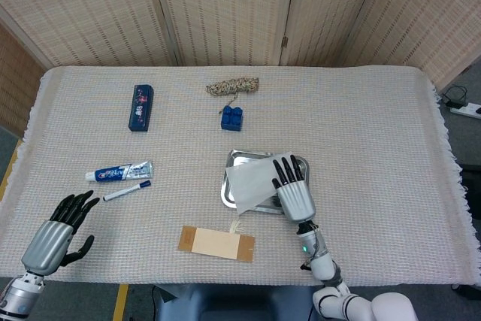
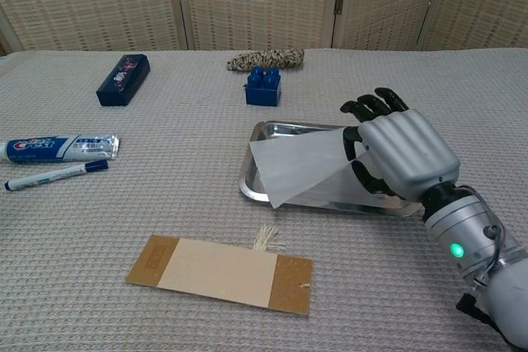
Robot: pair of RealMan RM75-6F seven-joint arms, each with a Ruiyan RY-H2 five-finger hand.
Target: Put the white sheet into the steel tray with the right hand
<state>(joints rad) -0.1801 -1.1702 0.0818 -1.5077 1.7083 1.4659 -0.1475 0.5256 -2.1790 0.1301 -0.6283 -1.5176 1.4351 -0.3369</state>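
A white sheet [image 2: 301,167] is held by the right hand [image 2: 402,156] over the steel tray [image 2: 268,132], with the dark fingers [image 2: 373,105] curled around its right edge. The sheet's lower left corner hangs past the tray's near rim. Behind the tray, a blue building block [image 2: 263,86] is seen just in front of a bundle of speckled rope [image 2: 266,58]. A dark blue box [image 2: 123,78] is placed far left, with a toothpaste tube [image 2: 59,147] and a blue-capped marker [image 2: 54,175] nearer. A cardboard strip with a pale middle [image 2: 220,273] is laid on the woven counter [image 2: 165,204].
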